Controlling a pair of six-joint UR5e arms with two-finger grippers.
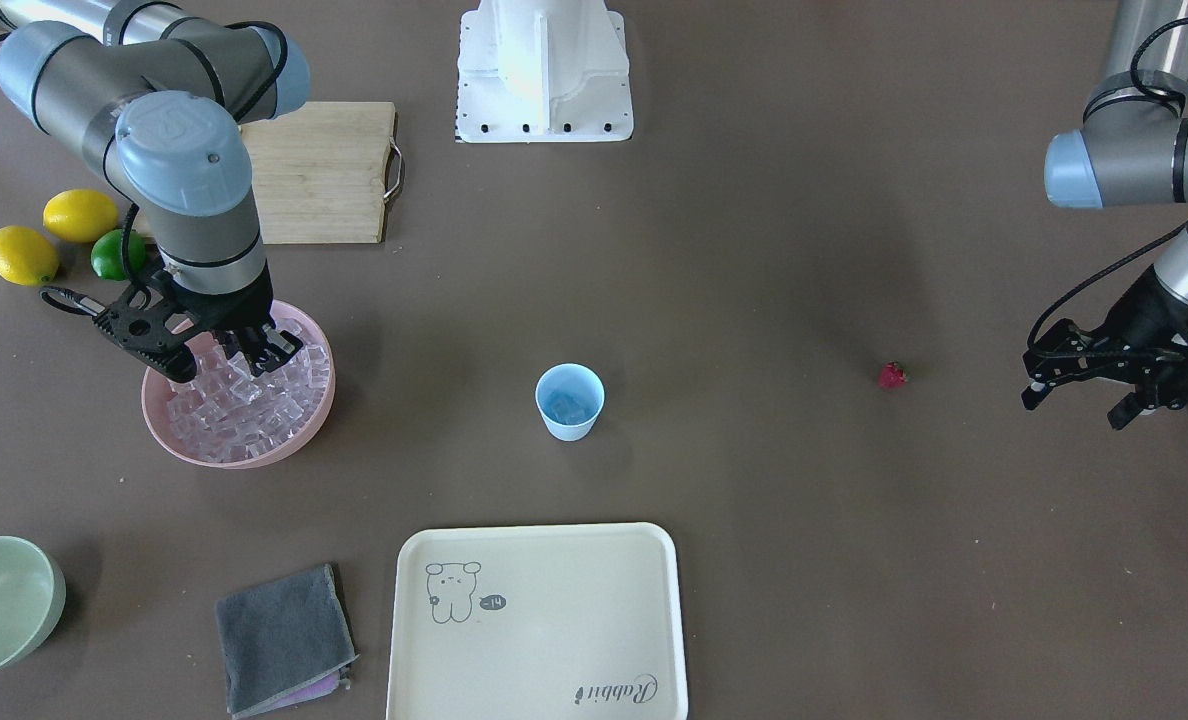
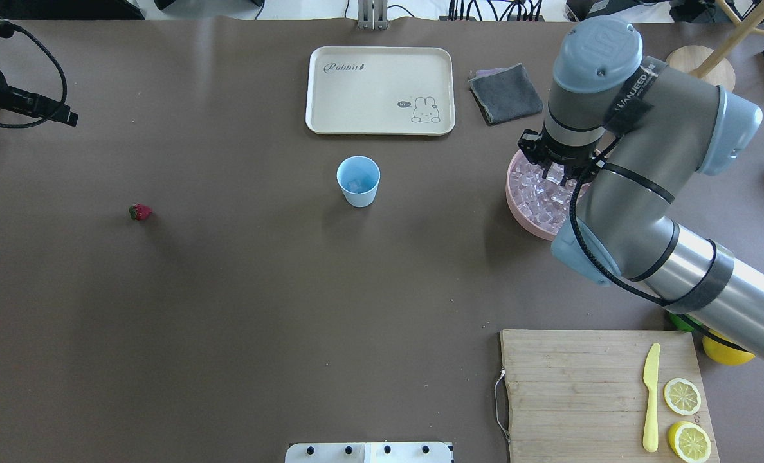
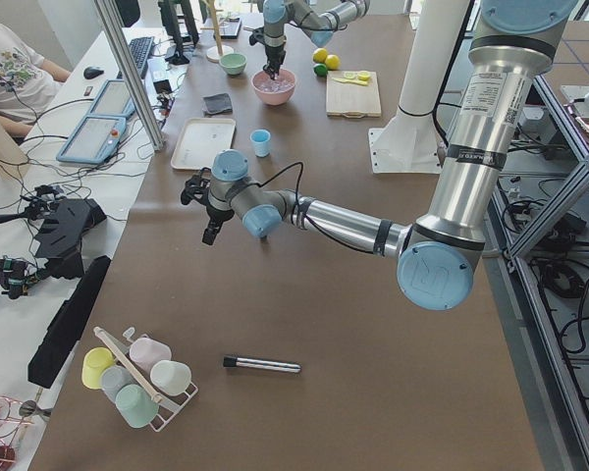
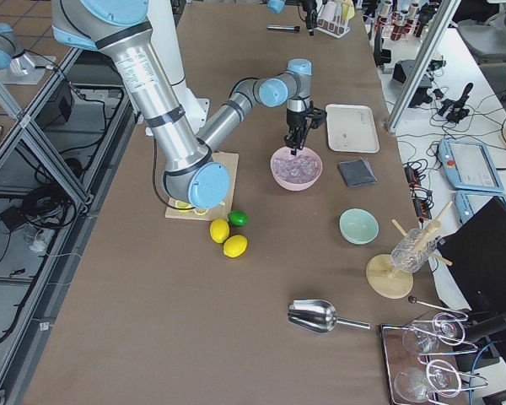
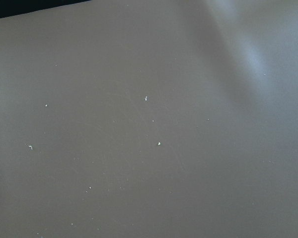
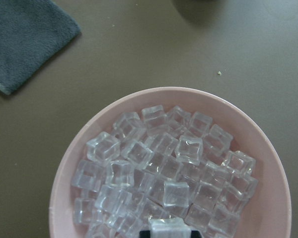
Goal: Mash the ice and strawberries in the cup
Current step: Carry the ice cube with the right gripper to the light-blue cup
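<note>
One clear ice cube [image 6: 169,228] was pinched in the nearly closed right gripper [image 1: 254,362] just above the heaped pink bowl [image 1: 242,461], and a slick, shallow grip could have dropped it short of the pale-blue cup [image 1: 566,428] at mid-table, while the left gripper [image 1: 1072,408] hung open and empty, some way from the strawberry [image 1: 892,375].

The cream tray [image 2: 369,96] carries the script word "Rabbit" in one corner and a small dark speech bubble [image 2: 404,104] reading "hi~" beside a line-drawn rabbit [image 2: 426,110], while a black strap [image 2: 636,87] on the right arm [image 2: 626,193] reads "WANJEED" in white capitals.
</note>
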